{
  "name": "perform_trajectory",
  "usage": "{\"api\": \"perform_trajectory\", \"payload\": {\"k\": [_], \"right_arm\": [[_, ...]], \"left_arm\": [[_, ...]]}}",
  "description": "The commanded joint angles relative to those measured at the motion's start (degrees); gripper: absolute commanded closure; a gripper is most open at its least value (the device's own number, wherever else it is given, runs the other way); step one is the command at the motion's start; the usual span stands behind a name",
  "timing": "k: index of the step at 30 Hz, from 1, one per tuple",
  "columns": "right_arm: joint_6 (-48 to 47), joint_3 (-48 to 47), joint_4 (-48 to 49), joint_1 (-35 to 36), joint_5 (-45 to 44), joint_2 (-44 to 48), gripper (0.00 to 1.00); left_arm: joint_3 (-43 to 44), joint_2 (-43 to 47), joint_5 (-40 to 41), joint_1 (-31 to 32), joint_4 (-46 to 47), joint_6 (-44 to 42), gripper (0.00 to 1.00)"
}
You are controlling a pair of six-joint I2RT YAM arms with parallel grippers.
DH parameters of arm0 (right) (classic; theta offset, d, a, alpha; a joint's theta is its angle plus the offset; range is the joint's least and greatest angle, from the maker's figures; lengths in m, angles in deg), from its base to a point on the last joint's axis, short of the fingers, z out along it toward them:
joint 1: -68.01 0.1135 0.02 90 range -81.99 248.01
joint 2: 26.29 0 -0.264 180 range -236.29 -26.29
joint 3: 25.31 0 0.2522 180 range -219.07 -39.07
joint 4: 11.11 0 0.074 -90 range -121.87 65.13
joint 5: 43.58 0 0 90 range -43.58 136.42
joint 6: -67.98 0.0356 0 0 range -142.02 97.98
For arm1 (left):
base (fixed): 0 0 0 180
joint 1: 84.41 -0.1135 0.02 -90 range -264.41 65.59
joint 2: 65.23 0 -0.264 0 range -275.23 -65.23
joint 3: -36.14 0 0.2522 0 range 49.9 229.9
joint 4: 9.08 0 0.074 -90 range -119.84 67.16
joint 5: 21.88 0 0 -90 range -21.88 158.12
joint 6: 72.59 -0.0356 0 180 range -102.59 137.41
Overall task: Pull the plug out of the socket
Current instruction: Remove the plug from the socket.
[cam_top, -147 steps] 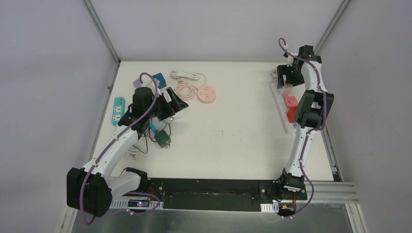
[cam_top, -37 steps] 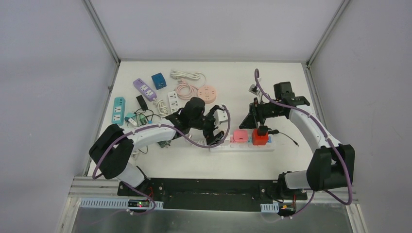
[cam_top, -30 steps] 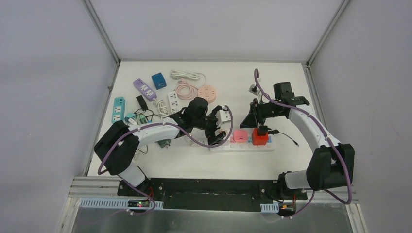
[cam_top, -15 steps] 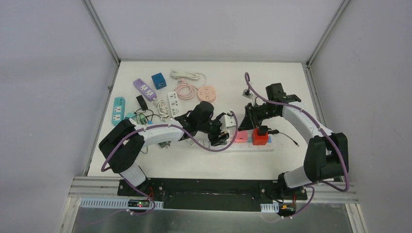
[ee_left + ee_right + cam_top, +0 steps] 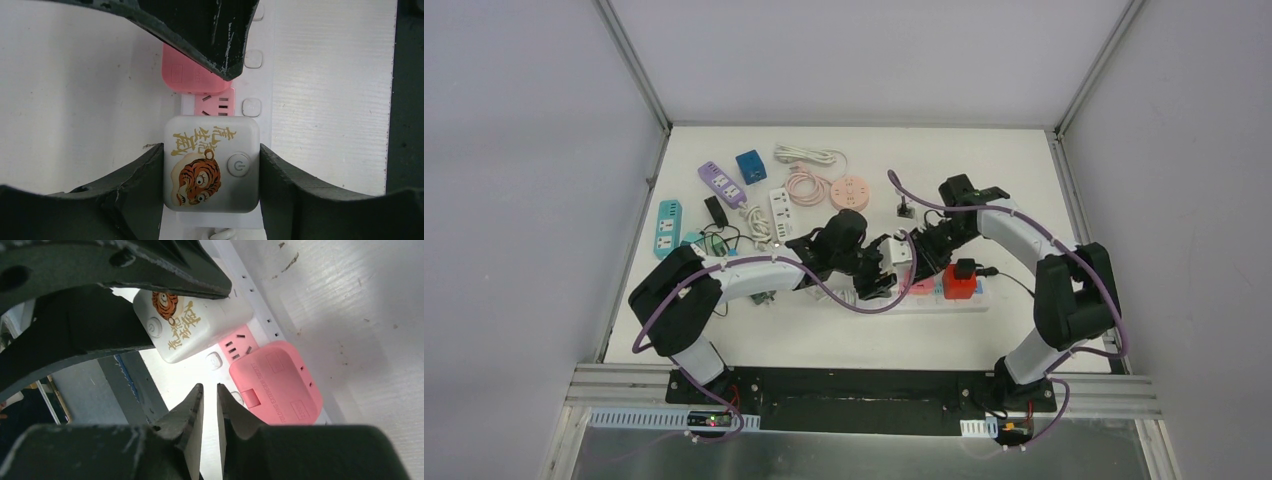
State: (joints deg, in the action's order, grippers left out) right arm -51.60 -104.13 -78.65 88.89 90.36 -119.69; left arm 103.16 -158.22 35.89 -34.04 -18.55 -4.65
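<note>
Left gripper: closed on the white tiger plug, with one finger pressed against each of its two sides.
White tiger plug: seated in the white power strip near the strip's left end; a power button is seen on its face.
Right gripper: the jaws are set almost together with only a thin slit between them, and nothing is pinched. The tips are pointed at the strip between the white tiger plug and the pink adapter; contact cannot be told.
Pink adapter: plugged in just right of the white tiger plug, with one bare pink socket between them.
Red plug: set further right on the strip.
White power strip: laid left to right on the table, between both arms.
Far left of table: a purple strip, a blue cube, a round pink socket and a teal strip are laid well apart from the grippers.
</note>
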Motion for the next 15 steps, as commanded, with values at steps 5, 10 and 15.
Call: {"api": "perform_trajectory", "payload": {"k": [5,10,15], "right_arm": [[0.5,-1.5,0.5,0.8,-7.9,-2.3,0.85],[1.0,-2.3,0.2,1.6,-11.3,-4.6,0.86],[1.4,-1.4,0.9,2.2,-14.0,-4.9,0.87]], "left_arm": [[0.9,-0.3,5.1,2.1,-1.1,-2.2,1.00],[0.4,0.3,8.1,2.4,-0.3,-2.3,1.00],[-0.3,1.1,10.9,3.2,0.2,-3.5,1.00]]}}
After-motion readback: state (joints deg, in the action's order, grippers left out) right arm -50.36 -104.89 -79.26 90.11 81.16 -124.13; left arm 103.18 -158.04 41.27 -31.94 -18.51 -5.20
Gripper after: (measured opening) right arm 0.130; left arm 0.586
